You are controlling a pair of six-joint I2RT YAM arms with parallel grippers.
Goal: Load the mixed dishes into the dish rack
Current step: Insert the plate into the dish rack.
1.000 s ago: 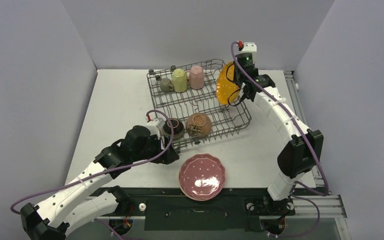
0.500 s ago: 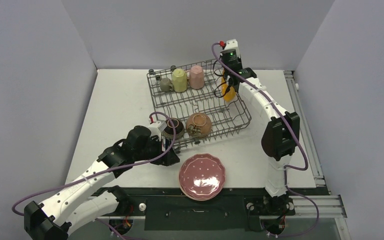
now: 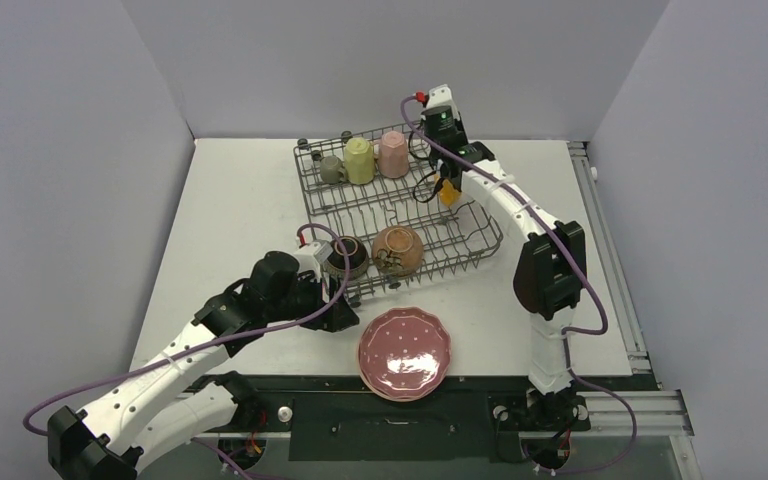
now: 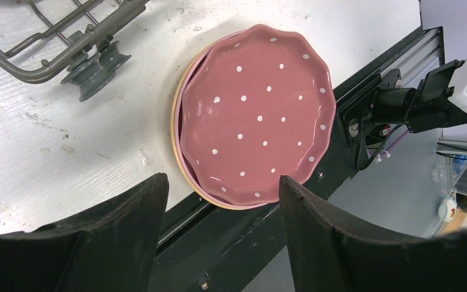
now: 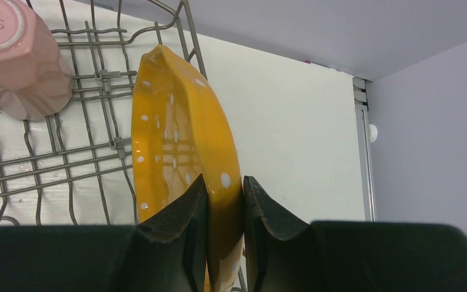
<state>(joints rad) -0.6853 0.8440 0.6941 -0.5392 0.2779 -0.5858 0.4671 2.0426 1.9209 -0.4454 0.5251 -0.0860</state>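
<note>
White table (image 3: 240,200) holds the dish rack (image 3: 400,215); my right gripper (image 5: 225,188) pinches the orange plate (image 5: 176,140) upright, my left gripper (image 4: 222,182) is part open beside the pink plate (image 4: 258,112).

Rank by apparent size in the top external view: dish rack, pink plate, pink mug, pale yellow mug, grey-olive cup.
1. dish rack
2. pink plate
3. pink mug and pale yellow mug: they look about alike, so they are unranked
4. small grey-olive cup
</note>
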